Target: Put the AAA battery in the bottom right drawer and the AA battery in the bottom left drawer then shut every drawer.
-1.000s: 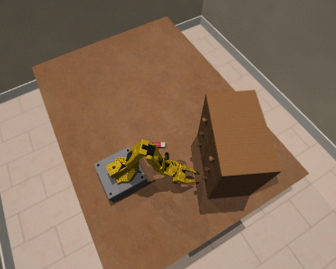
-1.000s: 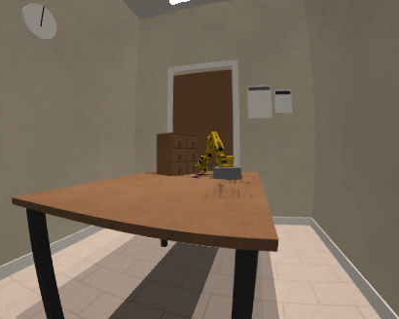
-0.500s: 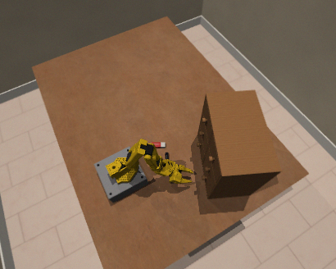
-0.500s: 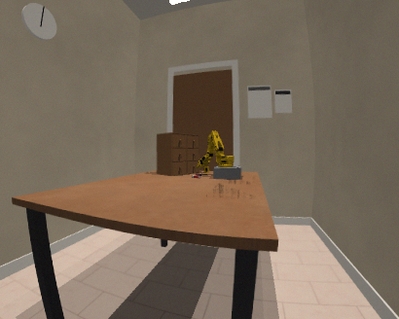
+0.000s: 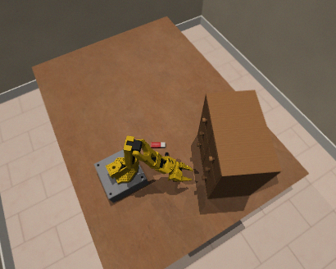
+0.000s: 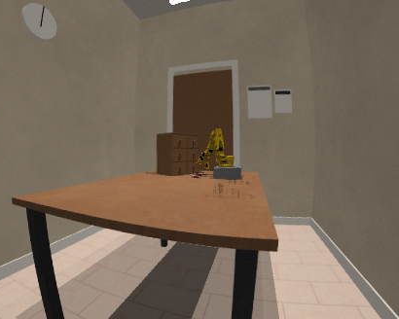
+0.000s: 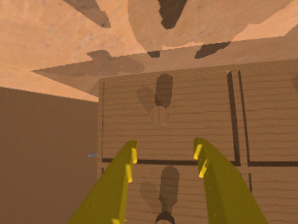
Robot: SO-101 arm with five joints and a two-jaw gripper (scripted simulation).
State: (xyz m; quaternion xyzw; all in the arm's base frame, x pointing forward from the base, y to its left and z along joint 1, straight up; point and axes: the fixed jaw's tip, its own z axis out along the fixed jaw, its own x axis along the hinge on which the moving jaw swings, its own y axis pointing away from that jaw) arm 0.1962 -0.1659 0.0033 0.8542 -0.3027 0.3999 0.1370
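The wooden chest [image 5: 235, 141] stands at the right of the table, its knobbed drawer fronts facing my arm. My gripper [image 5: 187, 172] hovers just in front of the low end of that face. It is open a little and holds nothing. In the wrist view the yellow fingers frame a drawer front with a round knob [image 7: 160, 116], apart from it. A second knob [image 7: 165, 218] shows at the bottom edge. The drawers in view look shut. A red and white cylinder [image 5: 158, 144], like a battery, lies on the table behind my arm and also shows in the exterior view [image 6: 196, 176].
The arm's grey base [image 5: 120, 176] sits left of the chest. A tiny blue speck [image 7: 92, 155] shows beside the chest's side in the wrist view. The table edge runs close behind and beside the chest.
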